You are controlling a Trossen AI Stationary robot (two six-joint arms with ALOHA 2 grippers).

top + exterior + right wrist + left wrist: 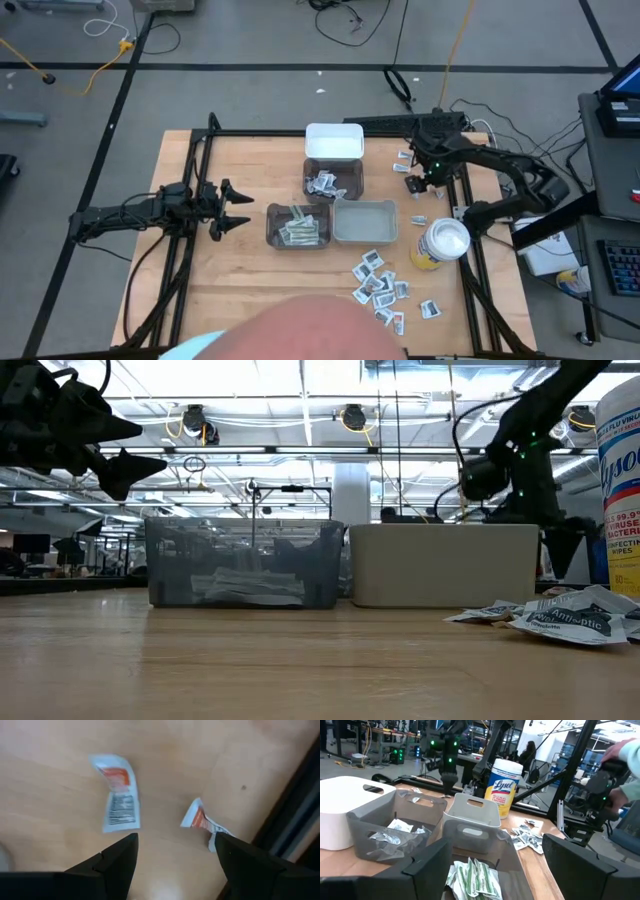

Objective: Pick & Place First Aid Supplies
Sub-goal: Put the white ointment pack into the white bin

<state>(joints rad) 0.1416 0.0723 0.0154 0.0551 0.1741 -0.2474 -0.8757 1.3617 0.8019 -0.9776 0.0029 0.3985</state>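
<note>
Small white first aid packets lie in a pile point(380, 283) near the table's front right, and a few more are scattered at the far right point(404, 160). My right gripper point(422, 184) points down, open, above two red-marked packets point(118, 795) point(201, 820) that lie flat on the wood. Neither packet is between the fingers, and the gripper point(175, 857) touches nothing. At the table's left, my left gripper point(243, 208) is held level and open, facing the bins.
Four bins stand mid-table: a white one point(333, 140), a dark one holding packets point(333, 182), a dark one holding green-striped wrappers point(297, 226) and a light grey one point(365, 222). A yellow canister point(441, 245) stands to the right. A person's head point(310, 330) shows at the near edge.
</note>
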